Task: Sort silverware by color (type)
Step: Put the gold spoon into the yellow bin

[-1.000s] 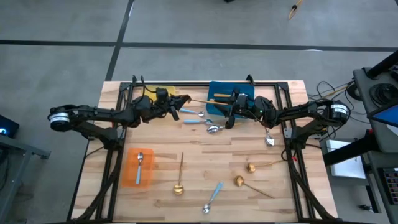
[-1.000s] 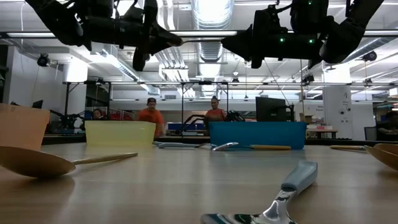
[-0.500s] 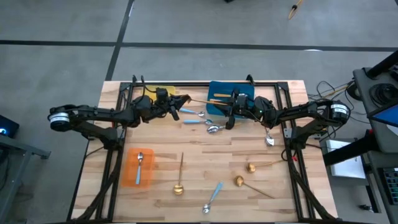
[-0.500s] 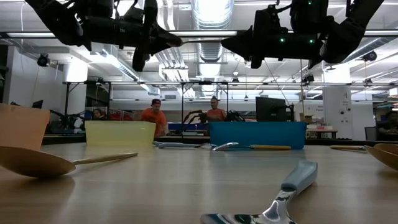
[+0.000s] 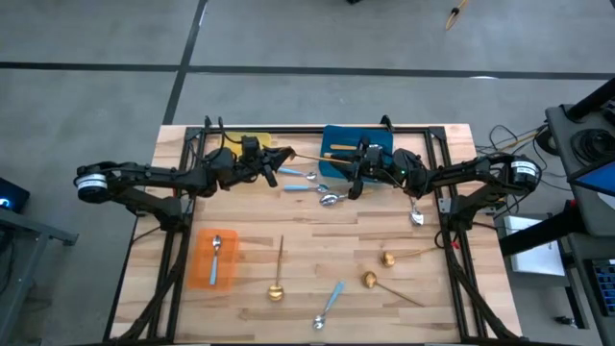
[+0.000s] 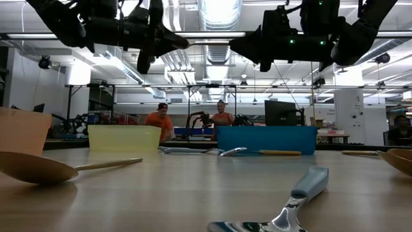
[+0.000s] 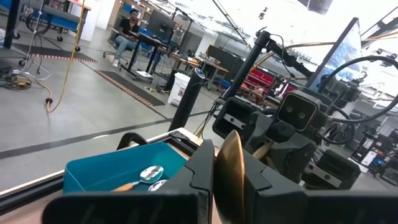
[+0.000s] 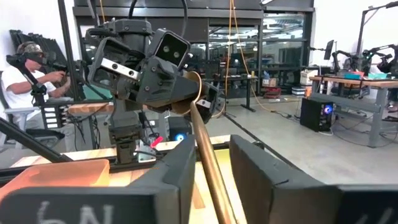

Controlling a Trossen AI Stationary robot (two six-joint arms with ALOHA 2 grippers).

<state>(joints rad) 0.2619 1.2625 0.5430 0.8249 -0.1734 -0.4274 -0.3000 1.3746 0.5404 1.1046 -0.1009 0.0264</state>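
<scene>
High view: the left gripper (image 5: 279, 165) is clenched on the bowl of a gold spoon (image 5: 309, 159). The spoon is in the air between the yellow tray (image 5: 258, 141) and the blue tray (image 5: 380, 139), and its long handle points to the right gripper (image 5: 352, 179). Nothing here has moved.

Low view: a person (image 6: 402, 127) is newly at the right edge.

Right wrist view: the fingers (image 8: 180, 168) stand apart around the handle, not pressing it.

Pretty sure we're looking at a big open robotics lab or workshop here: grey concrete floor (image 5: 96, 38), exposed ceiling ducts (image 6: 219, 13), desks with monitors (image 6: 280, 113) in the far room, and people (image 6: 158, 119) sitting at workstations back there.
</scene>
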